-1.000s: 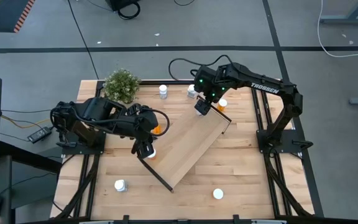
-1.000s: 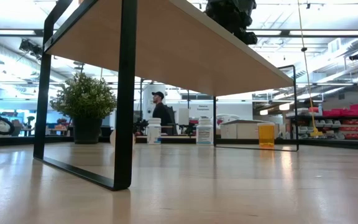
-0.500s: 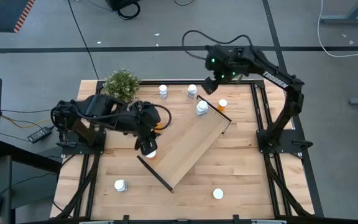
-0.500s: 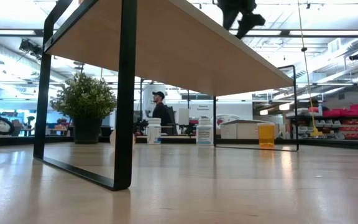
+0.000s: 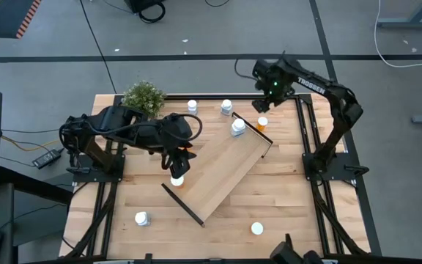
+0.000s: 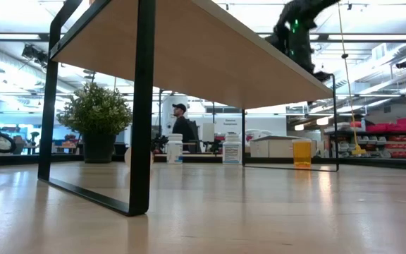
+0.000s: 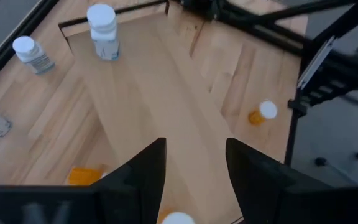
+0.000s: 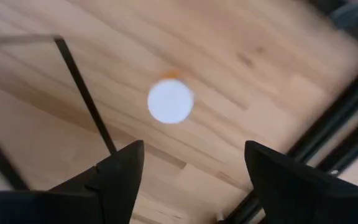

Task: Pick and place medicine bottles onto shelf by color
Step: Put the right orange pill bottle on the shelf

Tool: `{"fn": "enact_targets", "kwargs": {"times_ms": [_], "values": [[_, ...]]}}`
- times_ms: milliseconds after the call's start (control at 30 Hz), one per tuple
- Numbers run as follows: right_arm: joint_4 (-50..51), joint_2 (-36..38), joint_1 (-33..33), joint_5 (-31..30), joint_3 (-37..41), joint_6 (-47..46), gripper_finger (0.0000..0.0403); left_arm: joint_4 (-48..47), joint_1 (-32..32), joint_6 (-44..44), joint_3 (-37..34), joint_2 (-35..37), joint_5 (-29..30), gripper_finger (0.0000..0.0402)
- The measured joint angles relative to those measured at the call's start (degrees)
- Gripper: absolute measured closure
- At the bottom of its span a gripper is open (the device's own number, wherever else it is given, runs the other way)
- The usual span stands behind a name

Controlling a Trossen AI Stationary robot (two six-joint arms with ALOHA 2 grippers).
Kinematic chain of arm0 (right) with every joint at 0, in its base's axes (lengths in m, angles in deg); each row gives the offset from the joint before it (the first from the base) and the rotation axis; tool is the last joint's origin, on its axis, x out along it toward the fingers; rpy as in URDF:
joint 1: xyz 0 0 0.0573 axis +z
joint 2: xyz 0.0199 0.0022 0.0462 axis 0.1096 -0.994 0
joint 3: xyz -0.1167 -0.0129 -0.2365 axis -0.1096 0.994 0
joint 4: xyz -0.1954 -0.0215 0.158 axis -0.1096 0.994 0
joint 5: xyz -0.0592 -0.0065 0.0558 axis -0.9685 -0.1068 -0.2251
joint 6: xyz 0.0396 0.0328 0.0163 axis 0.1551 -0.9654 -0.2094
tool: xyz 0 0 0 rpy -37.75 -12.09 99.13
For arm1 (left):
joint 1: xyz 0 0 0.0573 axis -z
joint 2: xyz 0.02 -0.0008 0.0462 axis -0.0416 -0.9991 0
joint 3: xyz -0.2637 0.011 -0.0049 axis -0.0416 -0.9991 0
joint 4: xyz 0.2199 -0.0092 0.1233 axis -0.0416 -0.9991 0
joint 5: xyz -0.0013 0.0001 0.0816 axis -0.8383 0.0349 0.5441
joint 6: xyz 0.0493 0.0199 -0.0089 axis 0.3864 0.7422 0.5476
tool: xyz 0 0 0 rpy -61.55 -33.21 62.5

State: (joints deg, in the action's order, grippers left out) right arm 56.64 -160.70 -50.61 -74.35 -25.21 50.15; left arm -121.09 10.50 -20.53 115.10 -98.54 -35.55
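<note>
The shelf (image 5: pixel 222 170) lies slantwise on the table. A white bottle (image 5: pixel 238 127) stands on its far end. An orange bottle with a white cap (image 5: pixel 176 180) stands on its near-left end. My left gripper (image 5: pixel 174 163) hangs open just beyond that cap (image 7: pixel 178 218), touching nothing. Another orange bottle (image 7: pixel 86 176) lies beside the shelf under the left arm. My right gripper (image 5: pixel 264 79) is raised and open, fingers (image 8: pixel 124 171) wide apart, above an orange bottle (image 5: pixel 261 123) that stands on the table by the shelf's far rail (image 8: pixel 86 96).
Two white bottles (image 5: pixel 192 107) (image 5: pixel 227 108) stand near the table's far edge beside the potted plant (image 5: pixel 143 99). Two more capped bottles (image 5: pixel 141 218) (image 5: pixel 257 229) stand near the near edge. A person shows in the room beyond the table (image 6: pixel 183 130).
My right gripper has moved away from the white bottle on the shelf's far end and swung toward the table's far-right corner; that bottle stays standing. My left gripper has drawn back a little toward the far edge from the orange bottle on the shelf, which stays in place.
</note>
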Motion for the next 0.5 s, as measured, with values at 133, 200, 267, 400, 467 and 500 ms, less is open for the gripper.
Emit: {"fn": "enact_targets", "kwargs": {"times_ms": [133, 200, 267, 400, 467, 500], "values": [[-8.3, 0.0, 1.3, 1.7, 5.9, 1.4, 0.0089, 0.3, 0.0, -1.0, 0.0, 0.2, 0.0, 0.0229], [-11.8, 0.0, 1.9, 0.6, 7.8, 2.0, 0.0074, 0.3, 0.0, -2.0, 0.0, 0.2, -0.1, 0.023], [-14.1, 0.0, 2.2, -1.3, 9.7, 1.9, 0.0059, 0.3, 0.0, -2.9, 0.0, 0.2, 0.0, 0.0229], [-16.2, 0.0, 1.9, -3.5, 13.8, 0.6, 0.0036, 0.4, 0.0, -4.5, 0.0, 0.2, 0.0, 0.0228], [-16.6, 0.0, 1.5, -3.3, 16.0, -1.2, 0.0029, 0.5, 0.0, -4.9, 0.0, 0.2, 0.0, 0.0229], [-17.5, 0.0, 1.4, -2.9, 17.2, -2.2, 0.0027, 0.5, 0.0, -5.4, 0.0, 0.2, 0.1, 0.023]]}}
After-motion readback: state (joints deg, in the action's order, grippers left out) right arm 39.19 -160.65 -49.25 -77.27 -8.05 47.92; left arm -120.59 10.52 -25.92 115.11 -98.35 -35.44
